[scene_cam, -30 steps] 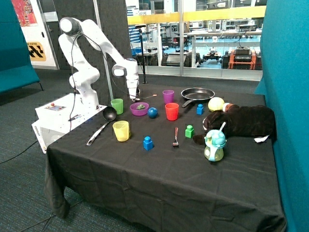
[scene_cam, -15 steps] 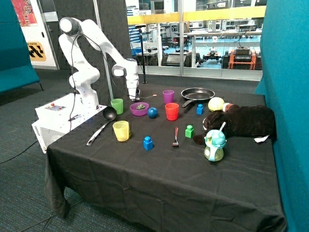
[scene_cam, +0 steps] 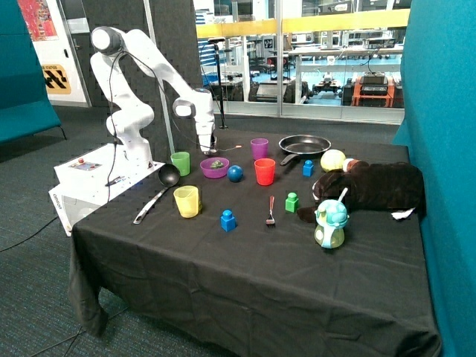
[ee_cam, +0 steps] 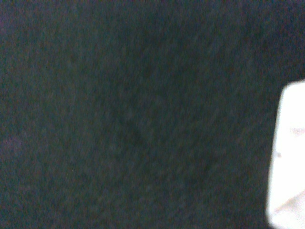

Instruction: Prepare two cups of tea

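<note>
My gripper (scene_cam: 207,146) hangs low over the black cloth at the back of the table, behind the purple bowl (scene_cam: 214,167) and between the green cup (scene_cam: 181,163) and the purple cup (scene_cam: 259,148). In the wrist view the cloth fills the picture, and one flat white tea packet (ee_cam: 288,157) lies on it at the picture's edge. I cannot make out any packet in the outside view. A red cup (scene_cam: 264,171) and a yellow cup (scene_cam: 187,201) stand nearer the table's middle.
A blue ball (scene_cam: 235,173), a black pan (scene_cam: 303,144), a ladle (scene_cam: 158,190), a fork (scene_cam: 271,211), blue and green blocks (scene_cam: 227,220), a yellow ball (scene_cam: 332,160), a dark plush toy (scene_cam: 375,186) and a toy teapot (scene_cam: 330,224) lie on the table.
The gripper has shifted very slightly at the back of the table. Nothing else has moved.
</note>
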Available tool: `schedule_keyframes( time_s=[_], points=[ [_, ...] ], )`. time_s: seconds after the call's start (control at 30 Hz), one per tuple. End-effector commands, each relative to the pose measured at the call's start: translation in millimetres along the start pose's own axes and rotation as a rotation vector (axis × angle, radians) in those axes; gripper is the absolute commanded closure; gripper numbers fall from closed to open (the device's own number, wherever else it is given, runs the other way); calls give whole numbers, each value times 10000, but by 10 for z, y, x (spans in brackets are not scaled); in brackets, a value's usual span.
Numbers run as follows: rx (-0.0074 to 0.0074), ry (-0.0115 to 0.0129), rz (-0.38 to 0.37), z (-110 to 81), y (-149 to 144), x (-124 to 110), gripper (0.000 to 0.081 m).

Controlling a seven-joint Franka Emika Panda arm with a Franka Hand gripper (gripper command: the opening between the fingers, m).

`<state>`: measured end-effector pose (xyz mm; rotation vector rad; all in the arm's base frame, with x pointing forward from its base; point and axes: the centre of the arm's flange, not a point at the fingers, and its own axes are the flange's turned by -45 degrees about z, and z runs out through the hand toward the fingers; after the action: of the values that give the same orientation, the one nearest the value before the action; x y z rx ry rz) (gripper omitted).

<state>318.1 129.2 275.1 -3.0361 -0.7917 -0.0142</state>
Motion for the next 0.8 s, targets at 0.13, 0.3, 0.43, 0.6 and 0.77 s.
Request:
schedule_keyframes(
  time_s=[0.13,0.3,0.43,0.6,0.77],
  points=[
    [-13,-97,-421,-605,225,315,808],
    [-12,-98,-609,-785,264,384,808],
    [-10,-98,-921,-898,256,457,808],
    [-9,-98,-1247,-1035,257,593,808],
    [-8,-98,-1380,-1149,283,755,808]
  ],
)
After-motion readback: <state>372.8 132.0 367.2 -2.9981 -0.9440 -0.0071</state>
